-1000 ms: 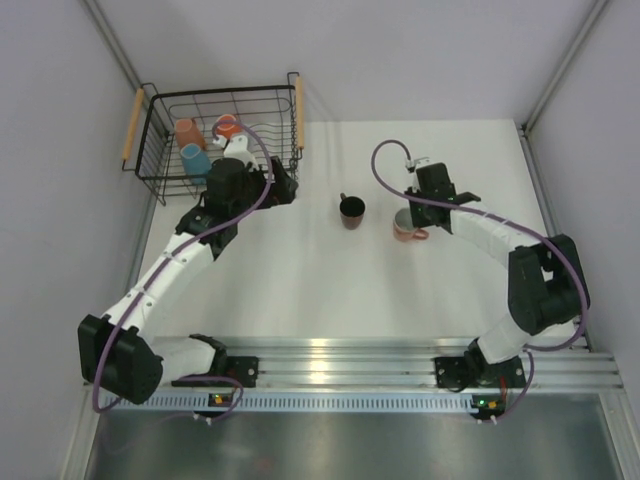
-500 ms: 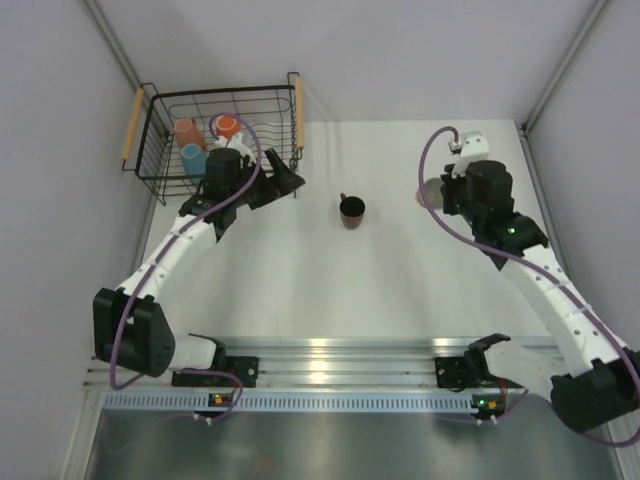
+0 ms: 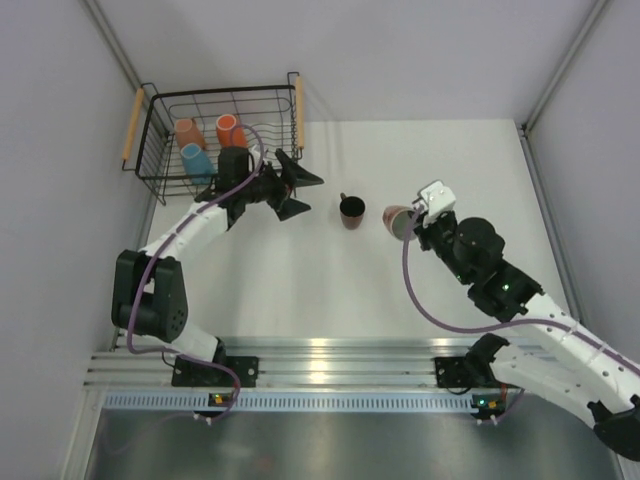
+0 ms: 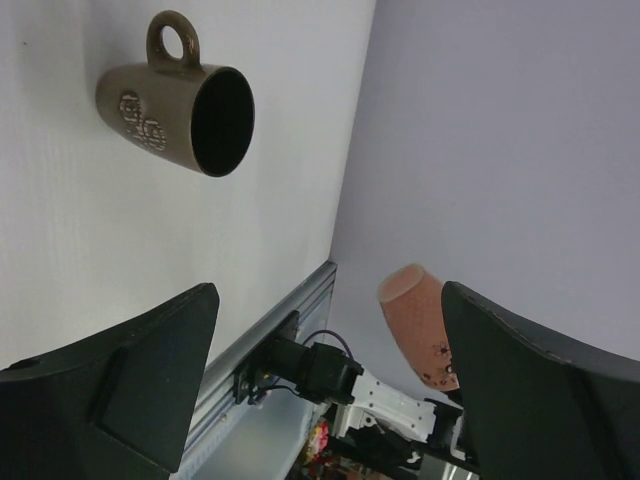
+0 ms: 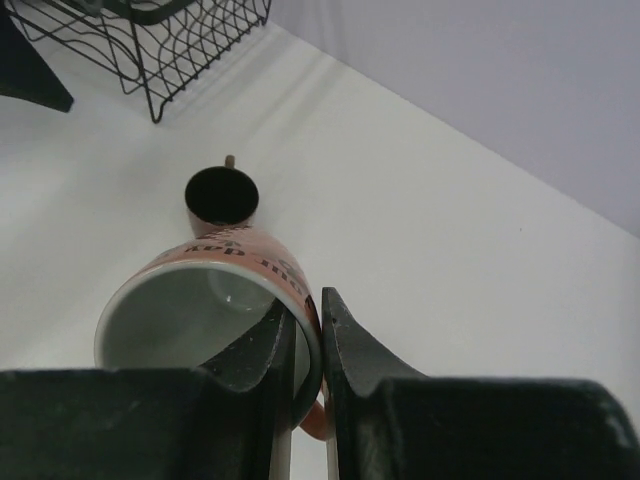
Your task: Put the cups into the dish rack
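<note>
The black wire dish rack (image 3: 215, 125) stands at the back left and holds three cups: a salmon-pink one (image 3: 187, 132), an orange one (image 3: 230, 130) and a light blue one (image 3: 195, 160). A dark brown cup (image 3: 351, 210) (image 4: 180, 105) (image 5: 222, 195) stands upright mid-table. My left gripper (image 3: 308, 195) (image 4: 330, 380) is open and empty, just right of the rack, pointing at the dark cup. My right gripper (image 3: 412, 222) (image 5: 305, 300) is shut on the wall of another salmon-pink cup (image 3: 398, 222) (image 5: 215, 310) (image 4: 420, 325), one finger inside, held off the table right of the dark cup.
Grey walls close in the white table (image 3: 330, 290) on the left, back and right. The aluminium base rail (image 3: 330, 360) runs along the near edge. A corner of the rack (image 5: 160, 40) shows at the right wrist view's top left.
My left gripper has come away from the rack and swung right toward the dark cup, still open. My right gripper has lifted the salmon-pink cup off the table.
</note>
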